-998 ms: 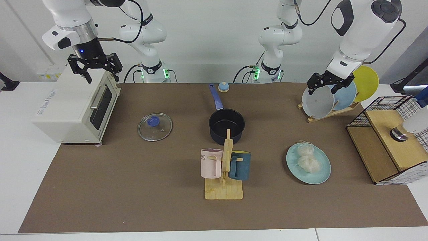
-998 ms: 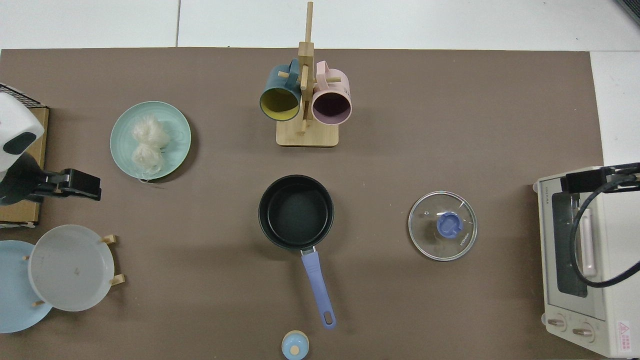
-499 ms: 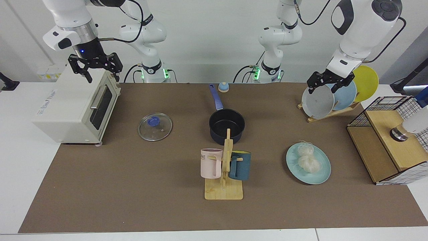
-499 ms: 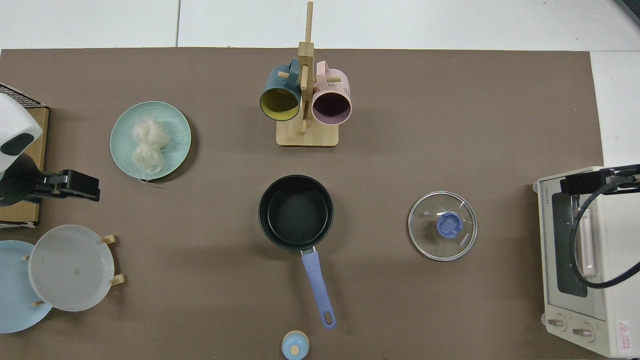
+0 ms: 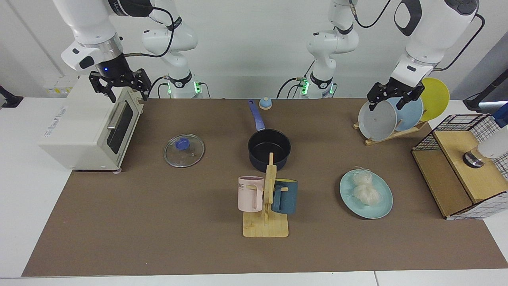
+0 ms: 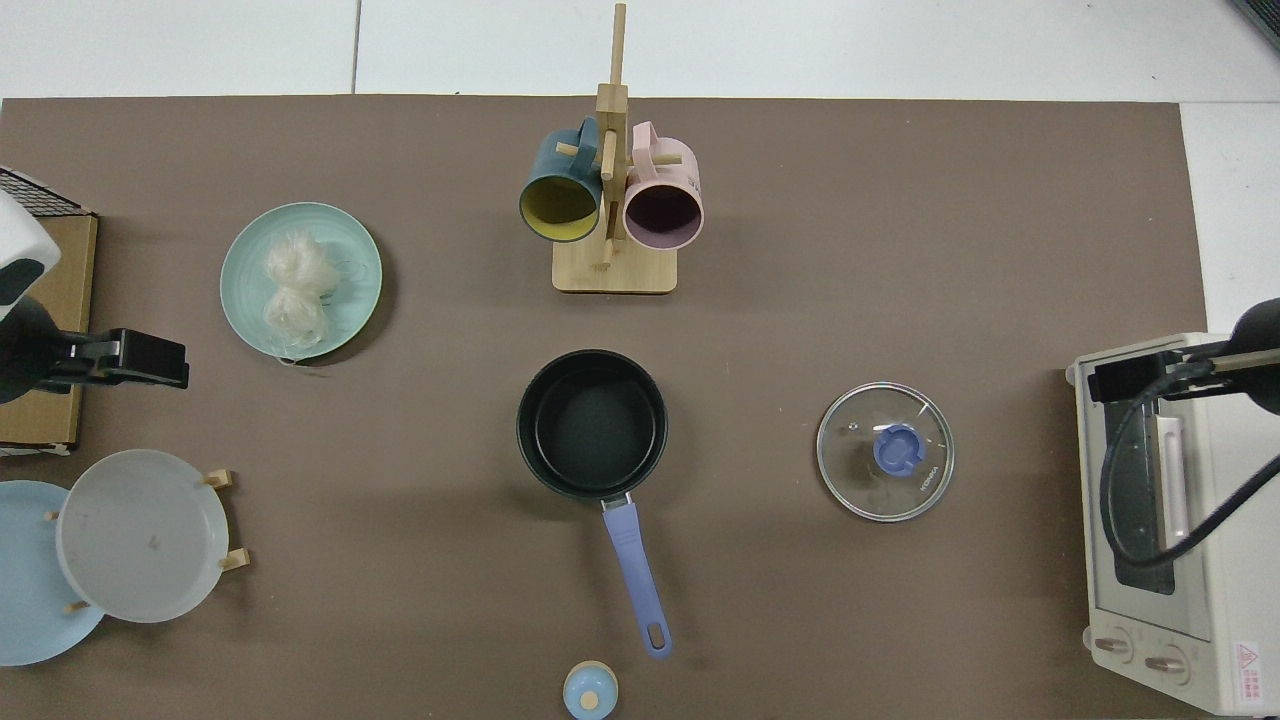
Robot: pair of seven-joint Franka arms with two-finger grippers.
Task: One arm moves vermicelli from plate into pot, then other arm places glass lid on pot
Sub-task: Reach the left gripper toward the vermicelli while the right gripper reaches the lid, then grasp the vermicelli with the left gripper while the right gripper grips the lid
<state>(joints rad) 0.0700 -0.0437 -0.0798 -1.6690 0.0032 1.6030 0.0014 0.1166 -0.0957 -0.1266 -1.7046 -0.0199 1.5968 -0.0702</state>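
Note:
Two whitish vermicelli (image 5: 364, 187) (image 6: 293, 283) nests lie on the pale turquoise plate (image 5: 383, 206) (image 6: 348, 240). The dark pot (image 5: 269, 149) (image 6: 592, 423) sits mid-table, empty, its blue handle pointing to the arm bases. The glass lid (image 5: 184, 150) (image 6: 885, 452) with its blue knob lies flat on the mat between the pot and the toaster. My left gripper (image 5: 385, 105) (image 6: 150, 358) hangs open, high over the mat near the plate's back edge. My right gripper (image 5: 127, 95) (image 6: 1125, 378) is open high above the mat between the toaster and the lid, holding nothing.
A mug stand (image 5: 266, 222) with a pink and a dark teal mug stands in front of the pot. A white toaster oven (image 5: 85, 127), a rack of grey, blue and yellow plates (image 5: 377, 119), a wire-and-wood box (image 5: 460, 167) and a small blue knobbed thing (image 5: 265, 103) line the edges.
The right gripper has sunk slightly over the mat beside the toaster. The left gripper has risen slightly near the plate's back edge. Nothing on the table has moved.

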